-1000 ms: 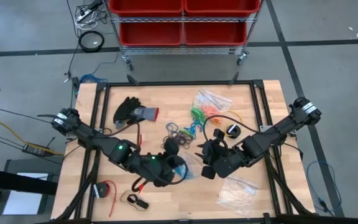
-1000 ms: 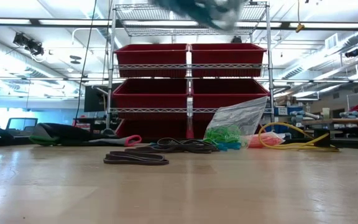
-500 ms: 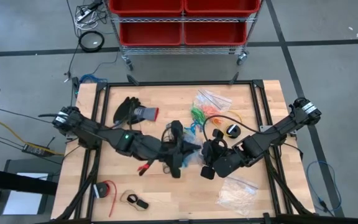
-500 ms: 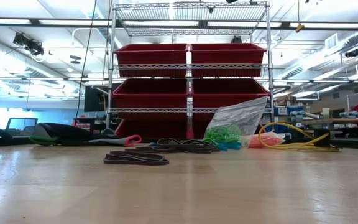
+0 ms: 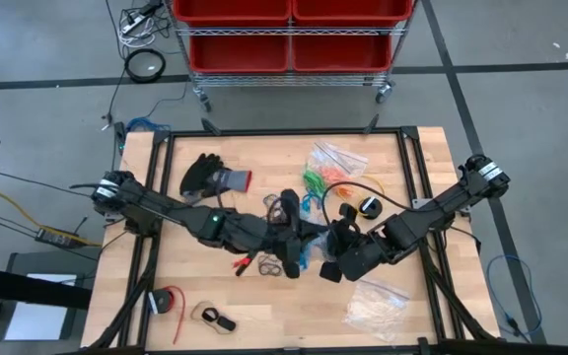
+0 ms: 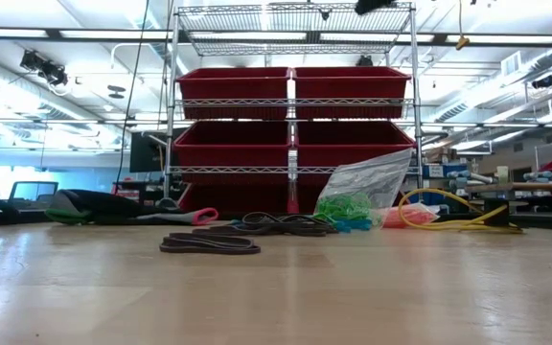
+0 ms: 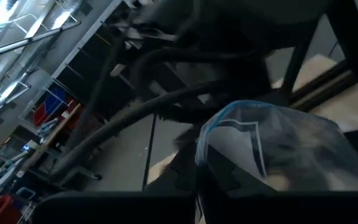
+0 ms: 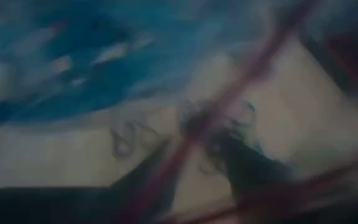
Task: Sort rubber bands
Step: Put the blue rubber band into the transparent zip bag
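My left gripper point(image 5: 302, 247) is at the table's middle, shut on a clear plastic bag with a blue rim point(image 7: 263, 146). My right gripper point(image 5: 329, 252) faces it from the right with its fingers apart. Whether it touches the bag I cannot tell. Rubber bands lie on the wood. Black ones point(image 5: 269, 264) are just in front of my left gripper. More black ones point(image 5: 282, 205) are farther back, with blue point(image 5: 305, 203), green point(image 5: 314, 182) and orange point(image 5: 339, 176) heaps. The low view shows the black bands point(image 6: 209, 244) and the green heap point(image 6: 344, 206). My left gripper holds the clear bag near its blue-rimmed mouth point(image 7: 211, 134). The bag hangs down from the fingers, which reach about level from the table's left. It is lifted clear of the table. The gripper's own body hides the pinch itself.
A black glove with a red cuff point(image 5: 212, 176) lies far left. An open clear bag point(image 5: 335, 156) and a yellow cable point(image 6: 448, 218) lie at the back right. A bag of whitish pieces point(image 5: 377, 302) is near right, a red roll point(image 5: 167, 301) near left, a red-handled piece point(image 5: 241, 264) by the black bands.
My left gripper has carried the bag up and toward the table's right and far side, to meet my right gripper, and its wrist has tipped and rolled. The bag has left the top of the low view. The black bands it covered now show.
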Controlling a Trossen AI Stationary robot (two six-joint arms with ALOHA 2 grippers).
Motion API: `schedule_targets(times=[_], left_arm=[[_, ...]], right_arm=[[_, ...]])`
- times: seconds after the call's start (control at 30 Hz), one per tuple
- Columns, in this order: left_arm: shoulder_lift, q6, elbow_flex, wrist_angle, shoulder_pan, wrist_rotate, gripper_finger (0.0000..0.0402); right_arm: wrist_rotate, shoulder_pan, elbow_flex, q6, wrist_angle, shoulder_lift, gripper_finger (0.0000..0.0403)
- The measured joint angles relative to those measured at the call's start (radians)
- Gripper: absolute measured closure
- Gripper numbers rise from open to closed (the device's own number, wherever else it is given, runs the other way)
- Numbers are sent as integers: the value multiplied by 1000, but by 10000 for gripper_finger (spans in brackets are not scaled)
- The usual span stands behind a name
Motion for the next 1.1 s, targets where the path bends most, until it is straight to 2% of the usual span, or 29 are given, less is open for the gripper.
schedule_targets(times=[0.17, 0.33, 0.43, 0.6, 0.87, 0.97, 1.1], left_arm=[[54, 0, 1, -58, -34, -16, 389], [72, -1, -5, -236, -41, 12, 389], [62, -1, -3, -253, -44, 10, 389], [61, -1, -2, -243, -44, 9, 389], [35, -1, -2, -246, -10, 6, 389], [9, -1, -16, -234, -3, 6, 389], [-57, -1, -127, -184, -1, 2, 389]], right_arm=[[4, 3, 0, 53, -161, 2, 280], [95, 24, 2, 218, -365, -3, 284], [120, 49, 1, 294, -452, -11, 287], [116, 84, 1, 274, -364, -45, 294], [-94, 120, 2, 72, -85, -42, 306], [-81, 111, 0, 67, -126, -22, 306], [-13, 97, 0, 134, -226, -18, 306]])
